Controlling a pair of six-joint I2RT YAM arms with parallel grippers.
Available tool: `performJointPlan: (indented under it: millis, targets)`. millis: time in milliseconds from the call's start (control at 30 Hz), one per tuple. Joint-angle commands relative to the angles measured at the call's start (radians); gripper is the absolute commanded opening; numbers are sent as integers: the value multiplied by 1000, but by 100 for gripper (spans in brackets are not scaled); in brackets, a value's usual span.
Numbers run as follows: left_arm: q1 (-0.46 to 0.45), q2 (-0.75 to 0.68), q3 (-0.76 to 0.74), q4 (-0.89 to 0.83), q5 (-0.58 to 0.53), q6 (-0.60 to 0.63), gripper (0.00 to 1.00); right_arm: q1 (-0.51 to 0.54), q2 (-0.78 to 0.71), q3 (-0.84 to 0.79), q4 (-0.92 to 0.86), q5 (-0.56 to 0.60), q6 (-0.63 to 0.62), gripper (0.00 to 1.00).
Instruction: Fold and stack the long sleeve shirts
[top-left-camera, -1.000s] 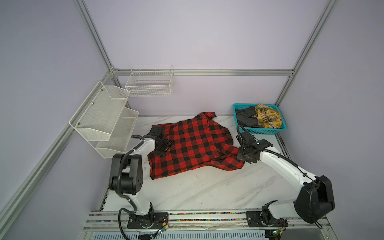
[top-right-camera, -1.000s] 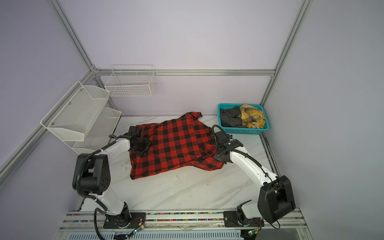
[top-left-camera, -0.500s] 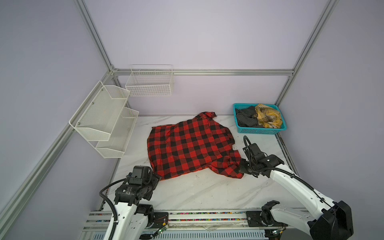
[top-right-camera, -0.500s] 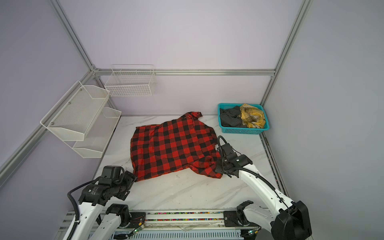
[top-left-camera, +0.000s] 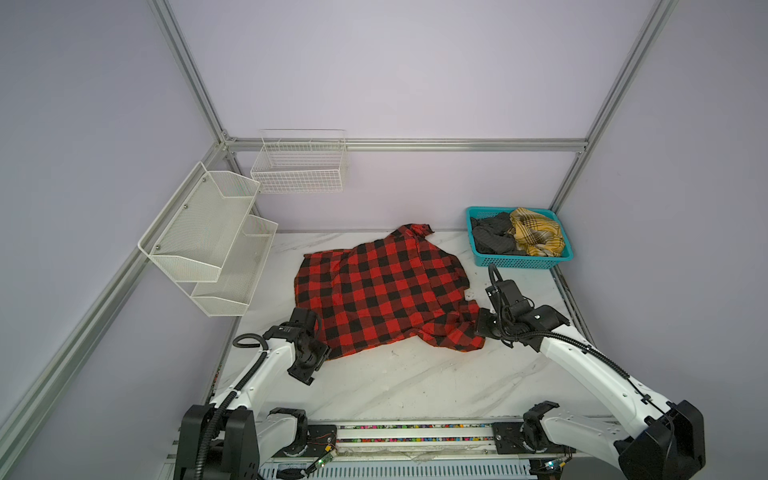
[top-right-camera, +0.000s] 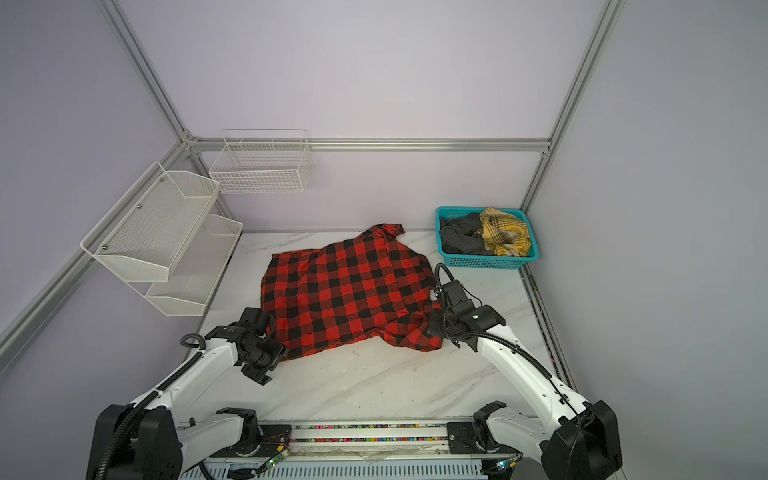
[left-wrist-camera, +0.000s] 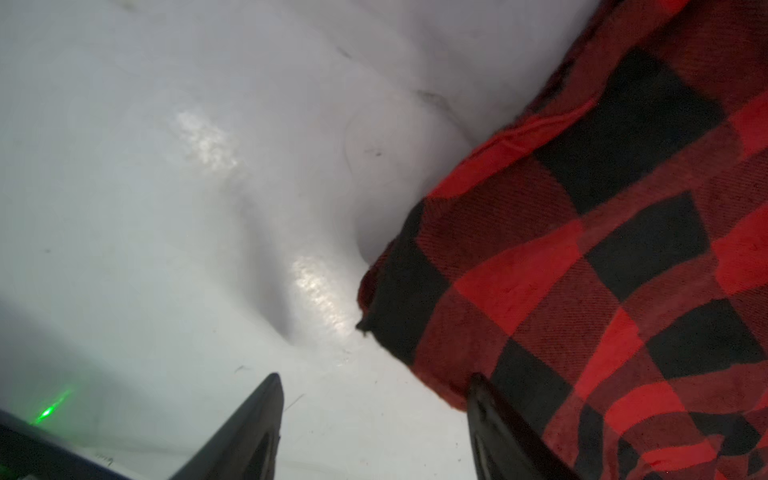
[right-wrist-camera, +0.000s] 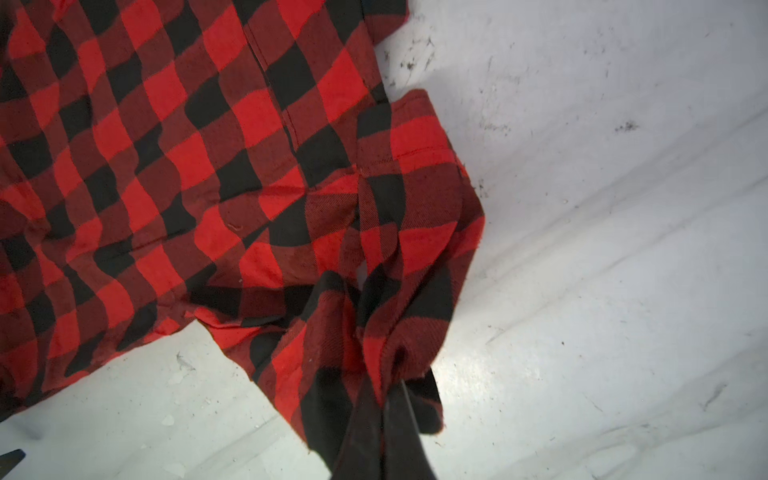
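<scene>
A red-and-black checked shirt (top-left-camera: 382, 291) lies spread but rumpled on the white surface (top-left-camera: 395, 386); the right pincer (right-wrist-camera: 384, 390) is clamped on a bunched near corner; the left pincer (left-wrist-camera: 374, 384) stands apart at the other near corner, gripping nothing; this looks like flattening before folding; next, the left probably needs to close on its corner.

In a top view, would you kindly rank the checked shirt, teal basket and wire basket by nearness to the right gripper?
1. Checked shirt: pinched in the right gripper.
2. Teal basket: back right corner.
3. Wire basket: back wall, left.
</scene>
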Motion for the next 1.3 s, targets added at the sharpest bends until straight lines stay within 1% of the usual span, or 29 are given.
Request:
performJointPlan:
  millis: [0,67,100,167,200,233,300,333,400,467,533,633,700,800,867,967,1100,1200,1267]
  targets:
    - [4,29,30,100,14,20,61,4,6,33,-6,51,36,0]
    - [12,52,9,117,20,14,53,4,3,36,-19,49,60,0]
    - [12,54,6,121,19,12,51,4,1,38,-23,53,68,0]
    - [12,39,6,122,1,18,45,4,-5,45,-29,58,77,0]
    - [12,29,4,120,-13,23,40,4,-5,48,-32,57,77,0]
    - [14,16,4,117,-27,28,31,4,-6,51,-32,58,77,0]
    - [24,-6,12,95,-32,35,3,4,-10,63,-33,56,76,0]
    - [25,-26,30,66,-29,38,0,4,-11,73,-33,56,73,0]
    - [21,-92,80,-19,-46,42,0,4,-14,102,-40,67,69,0]
    - [19,-196,123,-113,-89,40,0,4,-6,145,-62,88,65,0]
    - [20,-270,134,-159,-116,46,0,3,11,185,-89,110,72,0]
    - [20,-288,93,-186,-94,46,0,3,23,205,-130,129,97,0]
    - [19,-270,26,-168,-47,27,0,3,19,168,-174,130,123,0]
    - [9,-275,-81,-137,-3,-2,0,3,-27,56,-197,126,132,0]
    - [-1,-309,-115,-140,-3,-7,0,3,-72,-2,-211,122,148,0]
    - [-4,-349,-120,-159,0,-11,0,3,-111,-22,-203,110,151,0]
    - [-6,-336,-29,-175,-20,19,0,3,-71,87,-141,111,98,0]
    - [-6,-264,82,-182,-73,71,0,3,22,229,-117,163,59,0]
    - [0,-200,150,-176,-109,101,0,3,95,317,-82,191,7,0]
